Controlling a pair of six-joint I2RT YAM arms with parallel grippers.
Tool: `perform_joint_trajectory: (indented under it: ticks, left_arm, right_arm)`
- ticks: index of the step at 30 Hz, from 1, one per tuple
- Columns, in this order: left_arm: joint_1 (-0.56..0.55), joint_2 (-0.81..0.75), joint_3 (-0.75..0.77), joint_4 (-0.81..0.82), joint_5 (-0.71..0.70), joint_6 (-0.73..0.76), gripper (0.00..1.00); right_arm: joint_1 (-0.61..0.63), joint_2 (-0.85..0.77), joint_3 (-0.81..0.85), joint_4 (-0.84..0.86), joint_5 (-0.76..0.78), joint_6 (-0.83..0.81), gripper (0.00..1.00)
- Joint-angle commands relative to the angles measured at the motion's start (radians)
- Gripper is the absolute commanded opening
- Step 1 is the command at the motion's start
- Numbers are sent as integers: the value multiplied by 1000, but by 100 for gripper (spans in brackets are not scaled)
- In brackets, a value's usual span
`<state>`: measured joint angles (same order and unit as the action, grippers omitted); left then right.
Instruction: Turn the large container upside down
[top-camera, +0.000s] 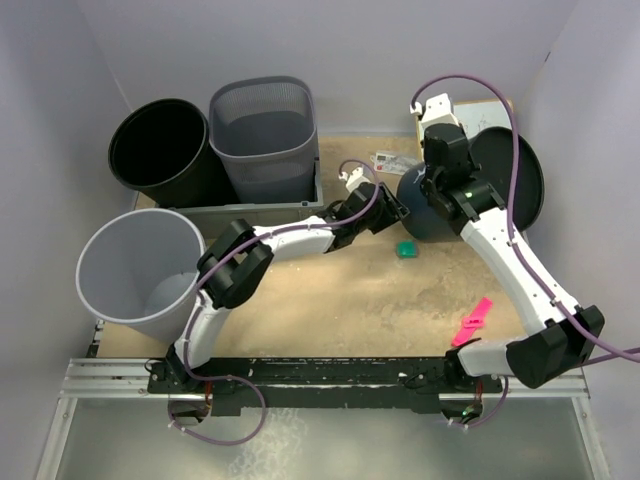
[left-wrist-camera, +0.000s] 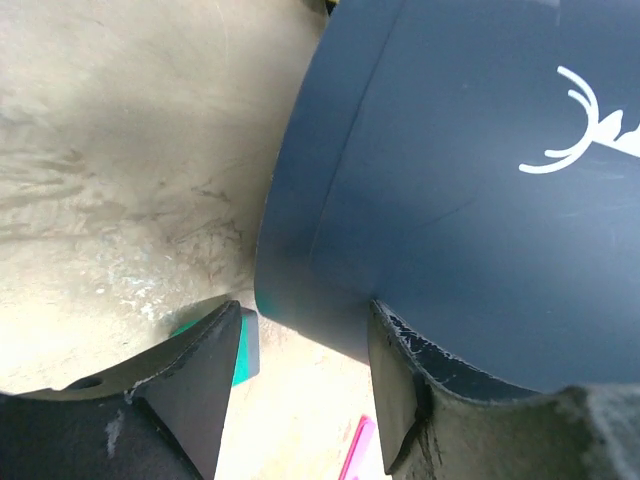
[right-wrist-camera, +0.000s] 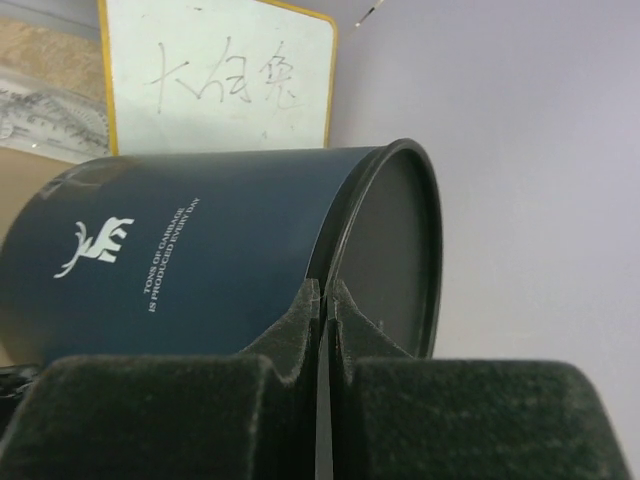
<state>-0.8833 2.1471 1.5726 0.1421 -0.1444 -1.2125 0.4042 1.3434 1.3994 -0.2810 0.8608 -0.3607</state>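
Clamped tight, the right claw (right-wrist-camera: 325, 292) has its two fingers pinched on the rim wall of the navy container (right-wrist-camera: 200, 260), one inside the mouth and one outside. And the container is on its side at the back right of the table (top-camera: 330, 300), mouth turned to the right, base toward the middle. The left claw (left-wrist-camera: 305, 315) is spread open at that base end, gripping nothing, its right finger hard against the navy wall. By my read we're about halfway through the flip: tipped over, not yet inverted. The next move calls for the right claw to let go of the rim while the left claw lifts or props the base so it swings over without sliding away. Quick count: one navy container, and three other bins, namely one black bin (top-camera: 160, 150), one mesh bin (top-camera: 265, 130) and one pale grey bin (top-camera: 135, 270). Add one green block (top-camera: 406, 249), one pink piece (top-camera: 472, 322) and one whiteboard (right-wrist-camera: 220, 75).
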Motion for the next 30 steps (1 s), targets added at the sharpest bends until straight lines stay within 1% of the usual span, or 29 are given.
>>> perform_joint_trajectory:
  ticks: [1, 4, 11, 15, 19, 23, 24, 25, 27, 28, 29, 30]
  left_arm:
    - [-40, 52, 91, 45, 65, 3, 51]
    - [-47, 84, 115, 46, 97, 12, 52]
    - [-65, 164, 229, -9, 196, 58, 53]
    - [-85, 191, 277, -47, 209, 84, 54]
    - [-89, 166, 251, -48, 215, 100, 55]
    - [-89, 76, 180, -57, 209, 144, 56]
    - [-89, 46, 161, -67, 207, 161, 57]
    - [-91, 7, 140, -79, 207, 180, 58]
    - [-93, -56, 92, -107, 199, 224, 60]
    - [-96, -89, 69, -127, 192, 250, 61]
    - [-101, -123, 42, -151, 180, 276, 63]
    - [-107, -160, 14, -174, 167, 305, 64]
  right_arm:
    - [5, 9, 5, -173, -55, 51, 0]
    - [6, 8, 2, -180, -52, 48, 0]
    - [7, 38, 42, -251, -25, 75, 0]
    - [7, 56, 34, -257, 1, 94, 0]
    - [7, 73, 11, -277, 2, 125, 0]
    - [5, 94, 29, -322, 58, 164, 0]
    - [5, 99, 53, -352, 53, 184, 3]
    - [5, 101, 82, -388, 36, 212, 14]
    - [5, 91, 135, -428, 6, 247, 49]
    - [7, 81, 161, -446, -22, 260, 63]
    - [7, 70, 199, -480, -68, 290, 72]
    - [7, 58, 230, -504, -108, 310, 75]
